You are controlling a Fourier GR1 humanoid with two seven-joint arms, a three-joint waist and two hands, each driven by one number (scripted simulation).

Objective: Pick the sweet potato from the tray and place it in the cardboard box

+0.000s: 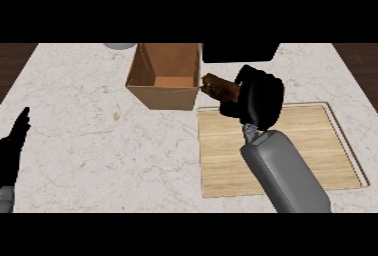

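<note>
Sweet potato (218,87), seen from the head view, sits in the curled fingers of the right hand (258,97). It hangs above the wooden tray's (295,150) far edge, just beside the right wall of the cardboard box (164,97). Let go here, I judge it would miss the opening, or its end would knock the thin wall and shove the light box. It is brown, lumpy and oblong. The box is matte tan with an open top, the tray pale grained wood, and the counter (96,150) veined marble. The left hand (13,142) rests open at the left edge.
</note>
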